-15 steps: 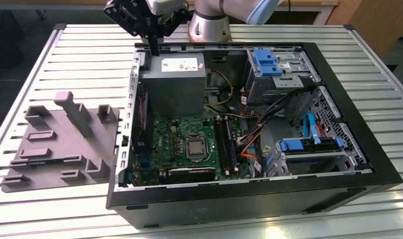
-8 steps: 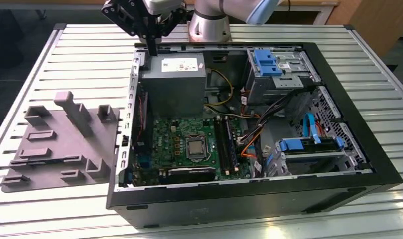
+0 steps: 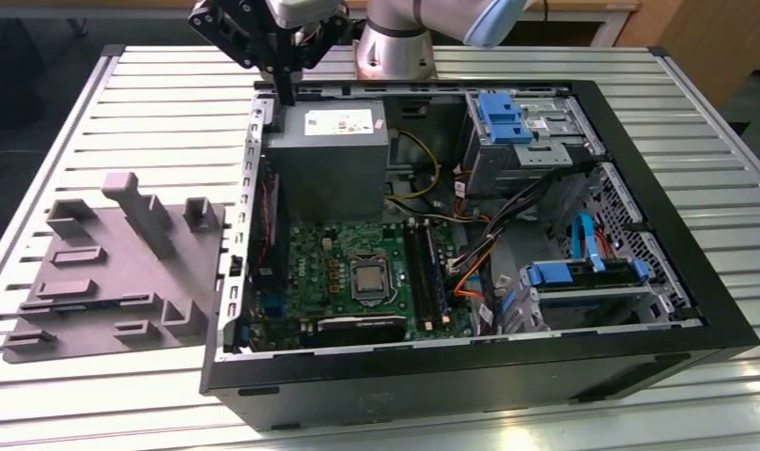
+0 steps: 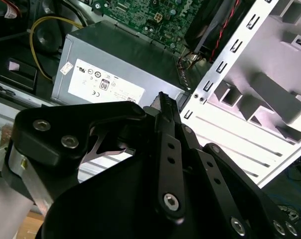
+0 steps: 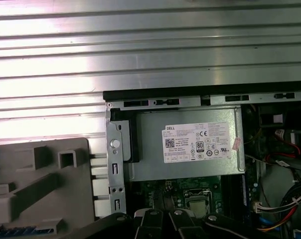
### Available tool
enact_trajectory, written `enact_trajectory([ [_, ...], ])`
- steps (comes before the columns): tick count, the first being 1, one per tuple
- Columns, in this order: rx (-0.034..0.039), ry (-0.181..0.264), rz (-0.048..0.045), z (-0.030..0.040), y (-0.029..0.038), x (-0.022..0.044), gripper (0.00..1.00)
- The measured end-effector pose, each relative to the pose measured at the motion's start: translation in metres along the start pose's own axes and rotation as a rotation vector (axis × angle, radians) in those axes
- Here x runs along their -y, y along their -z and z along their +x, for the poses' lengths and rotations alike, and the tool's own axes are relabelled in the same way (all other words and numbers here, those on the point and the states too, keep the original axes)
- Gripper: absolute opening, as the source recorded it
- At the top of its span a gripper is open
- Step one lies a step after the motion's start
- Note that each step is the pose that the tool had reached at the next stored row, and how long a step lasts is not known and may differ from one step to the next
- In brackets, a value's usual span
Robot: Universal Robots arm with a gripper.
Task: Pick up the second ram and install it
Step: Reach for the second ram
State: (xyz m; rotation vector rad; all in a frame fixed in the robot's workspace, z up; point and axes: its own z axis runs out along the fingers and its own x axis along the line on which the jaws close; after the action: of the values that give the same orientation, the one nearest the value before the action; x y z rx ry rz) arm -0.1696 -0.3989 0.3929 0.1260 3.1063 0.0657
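I hang over the far corner of the open computer case [image 3: 480, 381], on the exterior view's left; my gripper [image 3: 286, 96] points down just above the far edge of the grey power supply [image 3: 323, 155]; my fingers [image 4: 168, 144] are drawn narrow, tips together, gripping nothing that I can see. The second ram [image 5: 13, 232], as best I can make out, is the dark strip with a bluish row along it on the grey fixture [image 3: 116, 282]; that fixture sits on the slatted table [image 3: 166, 94] just beside the case, on the exterior view's left; the strip is well apart from my fingertips; whether it lies flat or stands in a groove I cannot tell. Upright blocks [image 3: 135, 202] stand at the fixture's far end. Inside the case the green motherboard [image 3: 317, 268] lies nearer than the power supply; long black slot rails [image 3: 425, 272] run near to far, just beside the processor socket [image 3: 368, 279], on the exterior view's right of it.
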Motion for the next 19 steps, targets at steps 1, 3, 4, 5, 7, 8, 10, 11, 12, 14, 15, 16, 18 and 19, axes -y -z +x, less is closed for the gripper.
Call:
enact_trajectory([
  [1, 0.0000, 0.000, 0.0000, 0.0001, 0.0000, 0.0000, 0.11],
  [3, 0.0000, 0.000, 0.0000, 0.0007, 0.0000, 0.0000, 0.11],
  [4, 0.0000, 0.000, 0.0000, 0.0008, 0.0000, 0.0001, 0.11],
  [5, 0.0000, 0.000, 0.0000, 0.0009, 0.0000, 0.0001, 0.11],
  [7, 0.0000, 0.000, 0.0000, 0.0013, 0.0000, 0.0001, 0.11],
  [8, 0.0000, 0.000, 0.0000, 0.0015, 0.0001, 0.0001, 0.11],
  [10, 0.0001, 0.000, 0.0000, 0.0055, 0.0002, 0.0004, 0.11],
  [11, 0.0000, 0.000, 0.0000, 0.0056, 0.0002, 0.0004, 0.11],
  [12, 0.0000, 0.000, 0.0000, 0.0057, 0.0002, 0.0005, 0.11],
  [14, 0.0000, 0.000, 0.0000, 0.0060, 0.0002, 0.0005, 0.11],
  [15, 0.0000, 0.000, 0.0000, 0.0063, 0.0002, 0.0005, 0.11],
  [16, -0.0001, 0.000, 0.0000, 0.0067, 0.0002, 0.0005, 0.11],
  [18, 0.0000, 0.000, 0.0000, 0.0073, 0.0003, 0.0006, 0.11],
  [19, 0.0001, 0.000, 0.0000, 0.0079, 0.0003, 0.0007, 0.11],
])
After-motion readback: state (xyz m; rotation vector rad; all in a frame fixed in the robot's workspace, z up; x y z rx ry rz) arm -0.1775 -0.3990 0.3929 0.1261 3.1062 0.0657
